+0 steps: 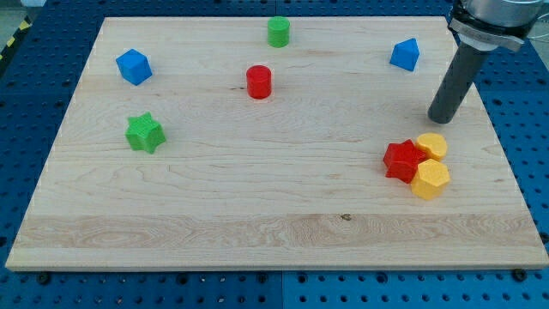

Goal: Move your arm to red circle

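Our tool's tip, bare and holding nothing, sits right of frame; next we slide left toward the red circle.

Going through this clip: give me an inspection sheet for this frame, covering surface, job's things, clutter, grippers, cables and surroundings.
Surface: wooden board, light grain, lying flat.
Job's things: red circle, upright, standing alone toward the view's top centre; nothing touches it.
Clutter: green cylinder at the top; blue cube top left; green star at left; blue block top right; red block, yellow heart and yellow hexagon bunched together at lower right.
Grippers: none fitted; my tip sits at the view's right, just above the bunch, far right of the red circle.
Cables: nothing seen.
Surroundings: blue perforated table around the board.
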